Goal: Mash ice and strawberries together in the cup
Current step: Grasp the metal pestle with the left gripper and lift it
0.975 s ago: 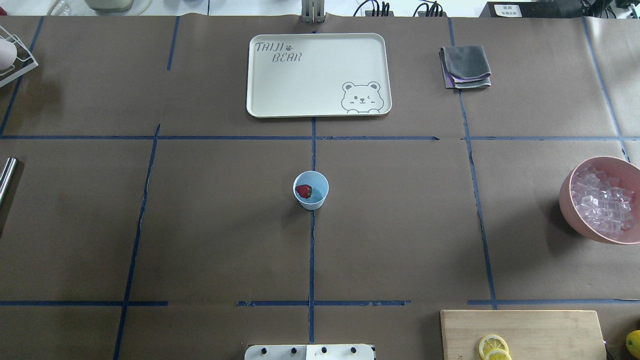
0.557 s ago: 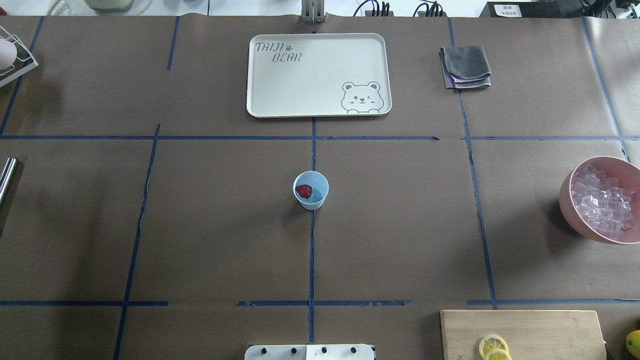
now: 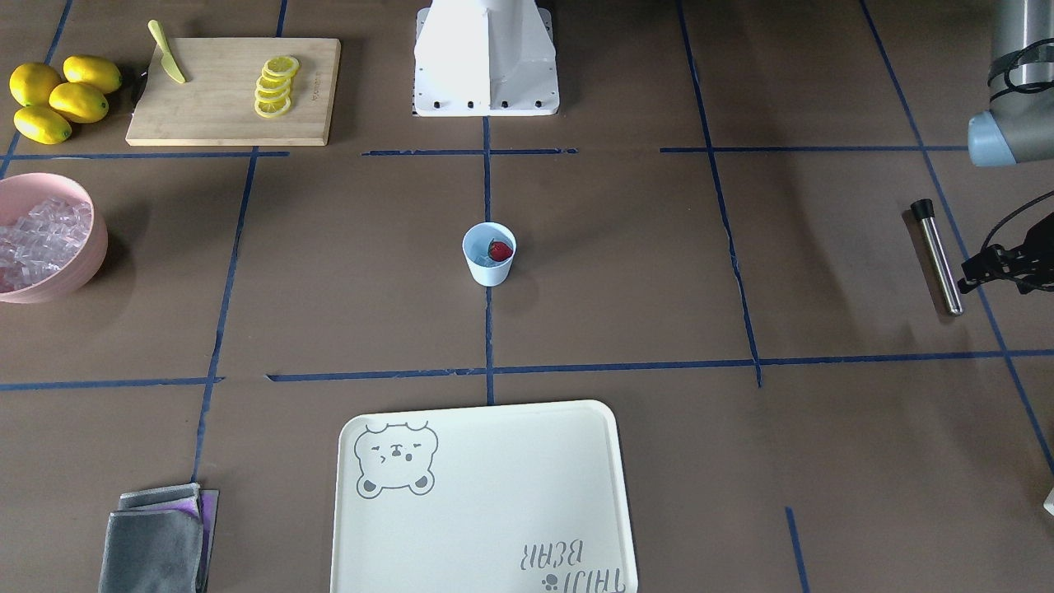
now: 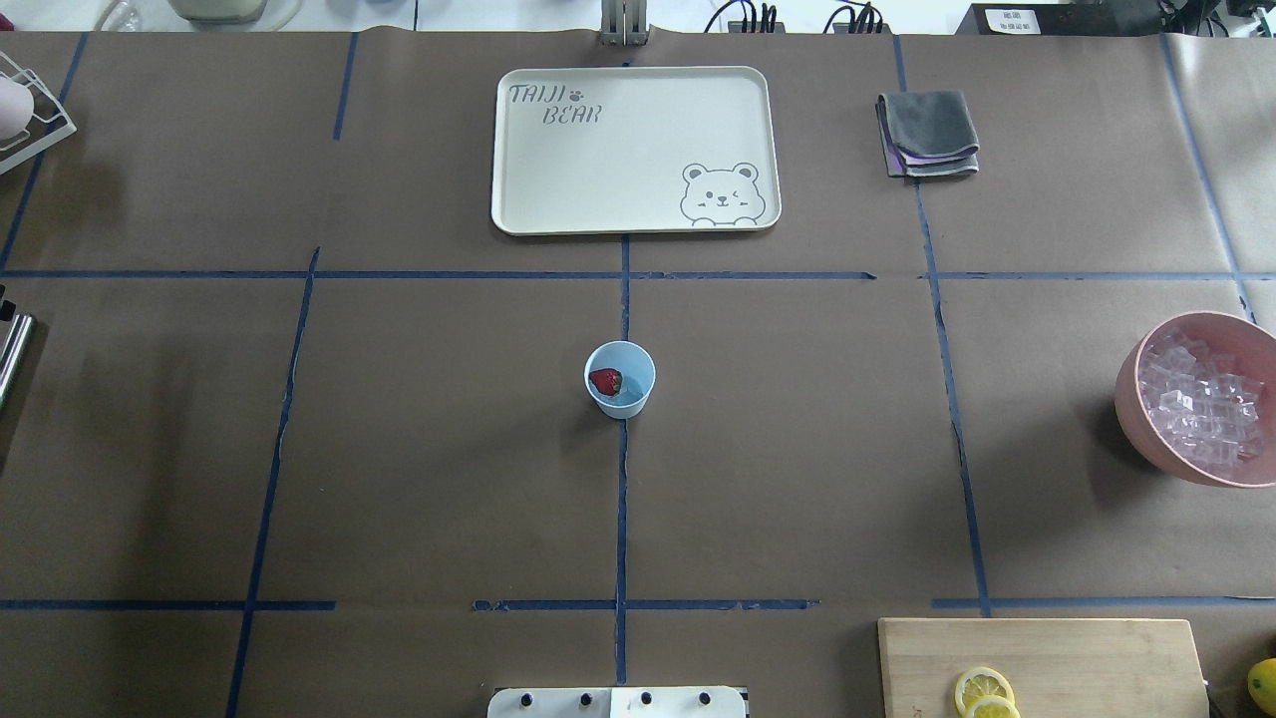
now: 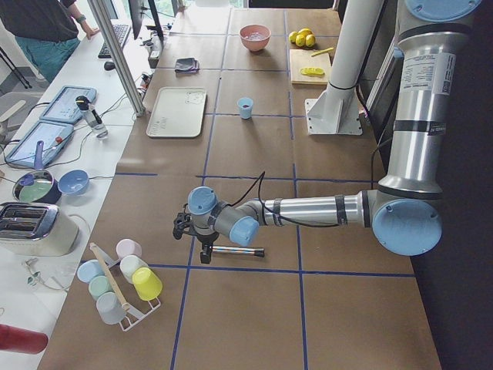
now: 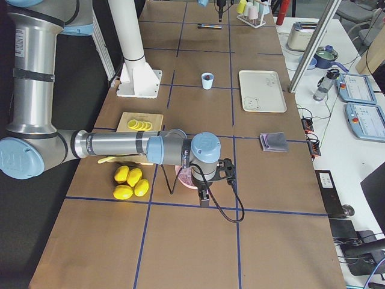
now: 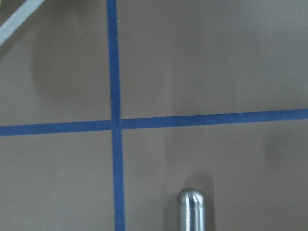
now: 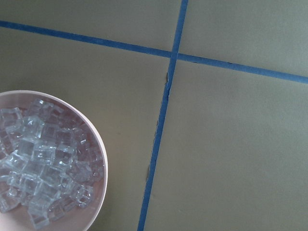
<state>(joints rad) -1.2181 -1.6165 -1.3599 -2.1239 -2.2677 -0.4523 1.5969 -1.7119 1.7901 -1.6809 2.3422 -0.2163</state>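
Observation:
The light-blue cup (image 4: 619, 379) stands at the table's middle; it also shows in the front view (image 3: 489, 254). The red strawberry (image 4: 605, 380) lies inside it, beside something pale and glassy that may be ice. Several ice cubes (image 4: 1201, 414) fill the pink bowl (image 4: 1131, 399) at the right edge. My left gripper (image 3: 1000, 268) hangs over a metal rod (image 3: 936, 257) at the far left; it is open. My right gripper (image 6: 203, 195) hovers beside the bowl; it is open. The right wrist view shows the ice (image 8: 38, 163).
A cream bear tray (image 4: 635, 150) lies at the back centre, with a folded grey cloth (image 4: 929, 133) to its right. A cutting board (image 3: 235, 91) with lemon slices and a knife, whole lemons (image 3: 58, 95), and a cup rack (image 5: 123, 281) stand near the edges.
A dark part of my left gripper has come into the overhead view's left edge, just above the metal rod. The cup, strawberry and bowl have not moved.

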